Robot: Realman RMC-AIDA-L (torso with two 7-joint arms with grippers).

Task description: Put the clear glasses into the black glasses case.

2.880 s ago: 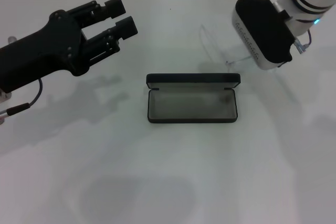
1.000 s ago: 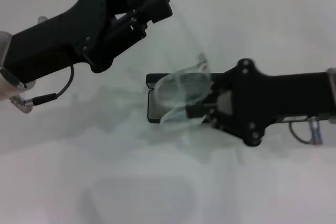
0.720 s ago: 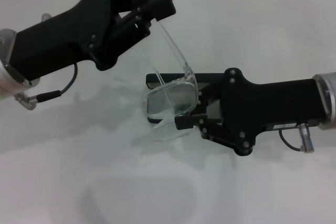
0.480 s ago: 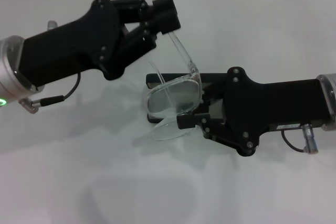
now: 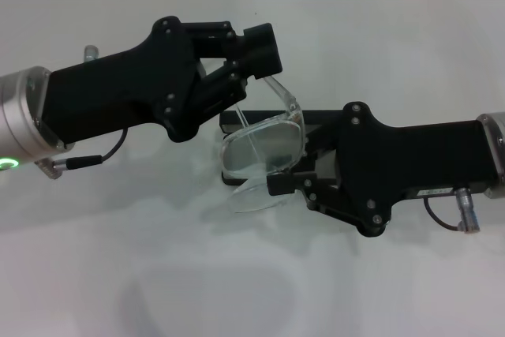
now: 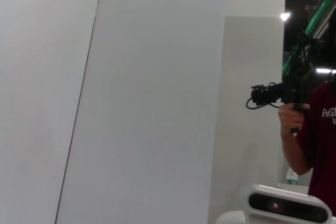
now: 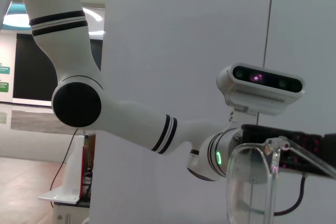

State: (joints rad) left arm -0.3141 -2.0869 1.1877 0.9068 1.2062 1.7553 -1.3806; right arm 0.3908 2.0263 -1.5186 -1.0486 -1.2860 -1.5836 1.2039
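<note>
The clear glasses (image 5: 264,146) hang tilted well above the open black glasses case (image 5: 319,118), which lies mid-table and is mostly covered by them and by my right arm. My right gripper (image 5: 288,181) reaches in from the right and is shut on the near side of the frame. My left gripper (image 5: 254,69) comes from the upper left and is shut on the tip of the far temple arm (image 5: 286,100). The right wrist view shows a lens of the glasses (image 7: 252,187) close up, with the left gripper (image 7: 294,145) behind it.
White table (image 5: 158,274) all around the case. The left wrist view faces a wall, a person holding a camera (image 6: 310,124) and the right arm's wrist camera (image 6: 286,205). The left arm's white links (image 7: 131,119) fill the right wrist view.
My left gripper has moved up and right towards the case, swinging the temple arm in. The glasses have risen from beside the right arm to well above the case.
</note>
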